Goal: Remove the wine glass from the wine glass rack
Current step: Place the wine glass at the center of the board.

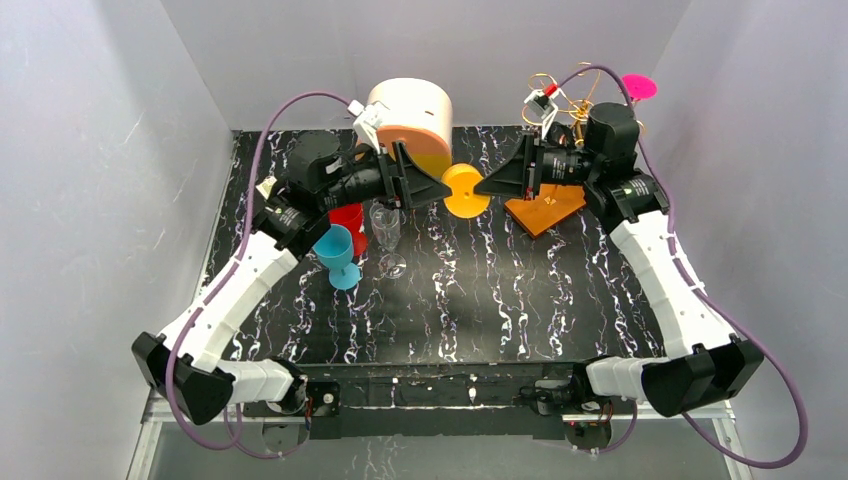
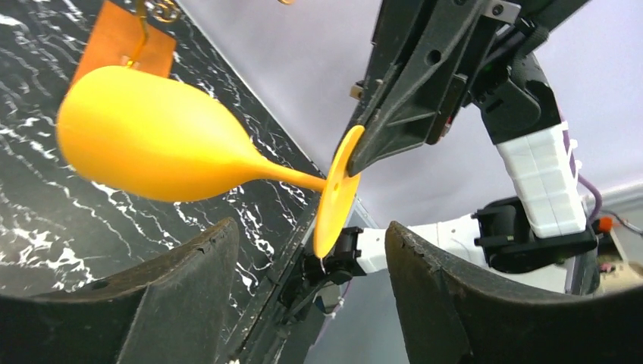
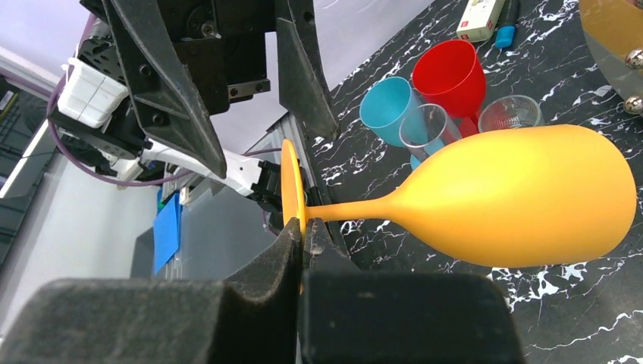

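Observation:
An orange wine glass (image 1: 466, 190) hangs on its side in mid-air above the table, between the two arms. My right gripper (image 3: 303, 227) is shut on the rim of its flat foot, and the bowl (image 3: 515, 197) points away from me. My left gripper (image 2: 311, 250) is open and faces the foot (image 2: 337, 193) from the other side. Its fingers (image 2: 189, 280) stand wide on either side without touching the glass. The wine glass rack (image 1: 560, 105), gold wire on an orange-brown base (image 1: 545, 208), stands behind the right arm and holds a pink glass (image 1: 640, 87).
A round cream-and-orange box (image 1: 410, 115) stands at the back centre. Under the left arm are a red cup (image 1: 347, 222), a blue stemmed cup (image 1: 335, 250) and a clear glass (image 1: 385, 230). A small carton (image 3: 481, 17) lies beyond the cups.

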`<action>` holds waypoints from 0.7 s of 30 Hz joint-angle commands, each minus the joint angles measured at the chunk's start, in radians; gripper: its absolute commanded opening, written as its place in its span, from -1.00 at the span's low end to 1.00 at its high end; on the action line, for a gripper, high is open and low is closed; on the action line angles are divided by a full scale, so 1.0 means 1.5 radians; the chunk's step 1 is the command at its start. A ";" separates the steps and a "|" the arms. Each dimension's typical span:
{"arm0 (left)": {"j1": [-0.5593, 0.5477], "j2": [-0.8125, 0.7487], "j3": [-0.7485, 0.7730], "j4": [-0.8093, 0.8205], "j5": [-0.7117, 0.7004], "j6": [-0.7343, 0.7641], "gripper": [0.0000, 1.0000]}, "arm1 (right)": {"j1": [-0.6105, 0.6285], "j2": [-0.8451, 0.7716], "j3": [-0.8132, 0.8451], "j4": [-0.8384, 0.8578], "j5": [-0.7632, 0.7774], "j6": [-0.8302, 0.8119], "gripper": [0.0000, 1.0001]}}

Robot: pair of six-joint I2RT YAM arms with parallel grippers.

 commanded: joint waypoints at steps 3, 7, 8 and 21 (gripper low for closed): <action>-0.050 0.022 -0.005 0.080 0.051 -0.037 0.09 | 0.003 -0.036 -0.045 0.078 -0.023 0.021 -0.97; -0.053 0.012 -0.016 0.080 0.027 -0.030 -0.21 | 0.003 -0.046 -0.059 0.090 -0.034 0.030 -0.97; -0.054 0.012 -0.016 0.080 0.026 -0.028 -0.23 | 0.003 -0.048 -0.061 0.093 -0.036 0.032 -0.97; -0.060 0.034 -0.021 0.080 0.066 -0.024 -0.56 | 0.003 -0.061 -0.093 0.147 -0.086 0.074 -0.97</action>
